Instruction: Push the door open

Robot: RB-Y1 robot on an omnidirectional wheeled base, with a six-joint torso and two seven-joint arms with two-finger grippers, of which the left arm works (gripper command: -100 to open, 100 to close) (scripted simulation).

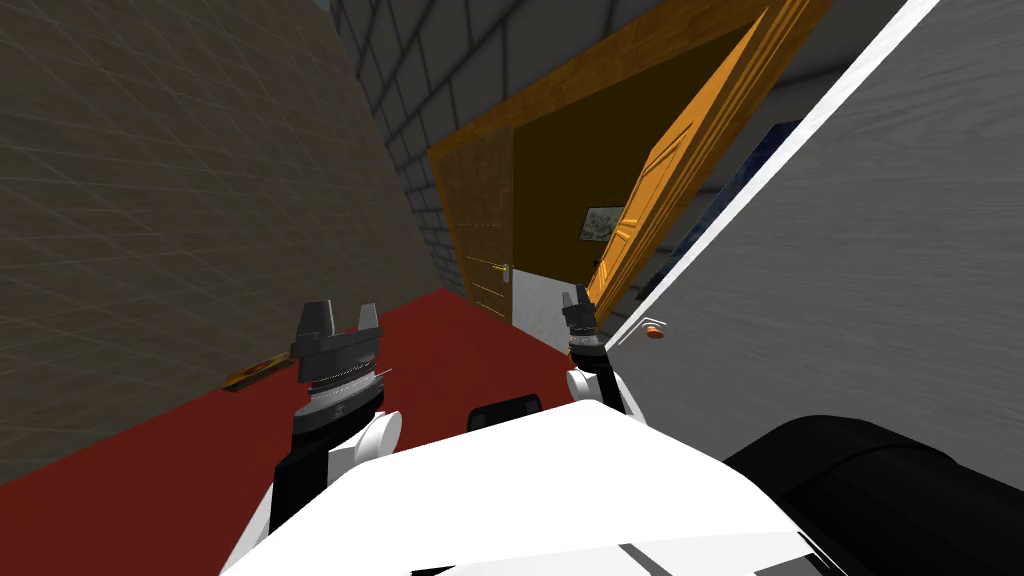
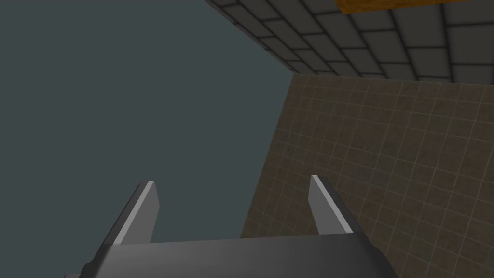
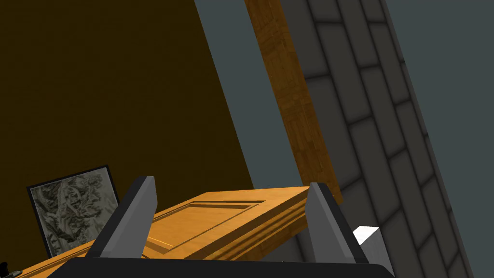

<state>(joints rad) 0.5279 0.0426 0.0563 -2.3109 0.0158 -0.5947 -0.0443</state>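
Before the doorway, the right jaws stand open and empty, close to the orange door, which stands ajar. Left jaws are likewise open and empty.

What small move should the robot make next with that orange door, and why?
Probably ease the right claw forward against the orange door. It stands partly open, and the right wrist view shows its panel close ahead of the open fingers, so a push would likely swing it wider. The left claw hangs open, away from it.
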